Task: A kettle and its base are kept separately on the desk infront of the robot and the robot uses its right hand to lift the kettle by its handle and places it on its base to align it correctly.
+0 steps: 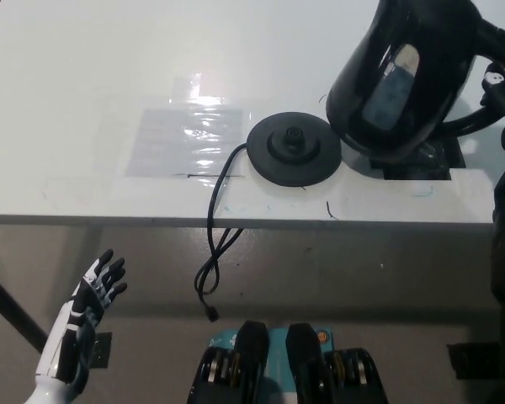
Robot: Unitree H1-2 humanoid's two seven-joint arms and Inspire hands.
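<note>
Though partly cut off, right robot hand (498, 80) gripping tilted kettle (400, 71); left robot hand (88, 316) spread.

We are looking down on a white desk (84, 109) whose front edge is running across the picture. A clear taped sheet (185, 139) is lying flat on it, catching glare from overhead light. Below the edge, a grey-brown floor (362, 286) is showing, dim and shadowed.

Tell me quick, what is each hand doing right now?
Left hand: open, holding nothing, down below the desk edge.
Right hand: shut on the kettle handle, kettle lifted and tilted.
</note>
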